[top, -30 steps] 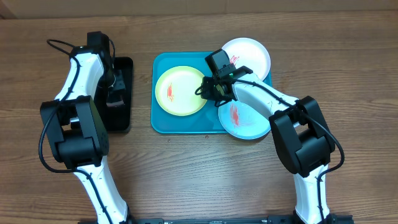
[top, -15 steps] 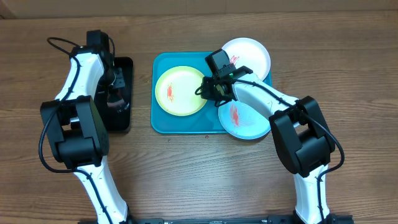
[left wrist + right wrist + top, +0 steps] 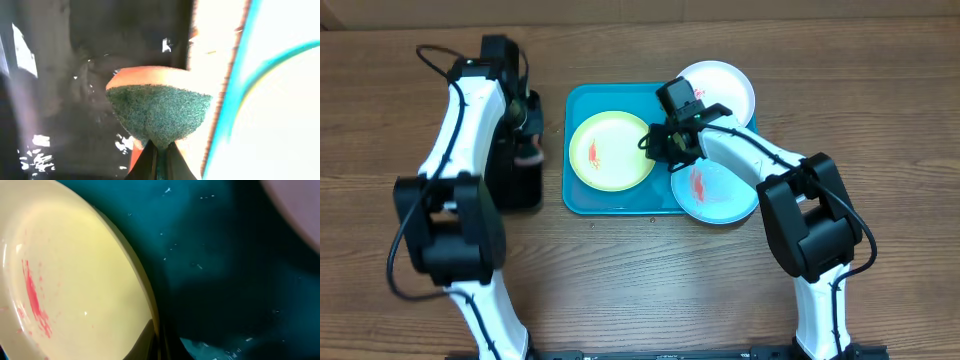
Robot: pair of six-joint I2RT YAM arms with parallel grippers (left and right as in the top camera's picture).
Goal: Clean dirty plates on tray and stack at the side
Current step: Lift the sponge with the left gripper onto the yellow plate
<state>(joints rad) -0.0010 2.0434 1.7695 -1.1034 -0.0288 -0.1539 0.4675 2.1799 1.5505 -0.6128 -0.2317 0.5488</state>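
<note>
- Currently the left claw (image 3: 160, 156) is clenched on a sponge (image 3: 160, 112), green scouring face outward, above the black tray (image 3: 515, 188) just beside the turquoise tray (image 3: 582, 108); the right claw (image 3: 159, 342) looks to be pinching the rim of the yellow-green plate (image 3: 610, 150), which lies flat inside the turquoise tray.
- Step in hand, as I judge it: steady that plate and bring the sponge across to its red smear; keep the rim pinch firm but shallow, so the fingers stay off the stain; lay the green face flat on the smear and scrub in short strokes, pressing down rather than sideways so the plate does not skate; lift the sponge clear of the tray's raised rim on the crossing.
- Count: three plates, namely the yellow-green one, a white plate (image 3: 725, 90) and a pale mint plate (image 3: 720, 195), the last two resting across the tray's rim on the right side, over the counter (image 3: 880, 200); red smears are plain on the yellow-green and the mint; two trays; one sponge; two arms.
</note>
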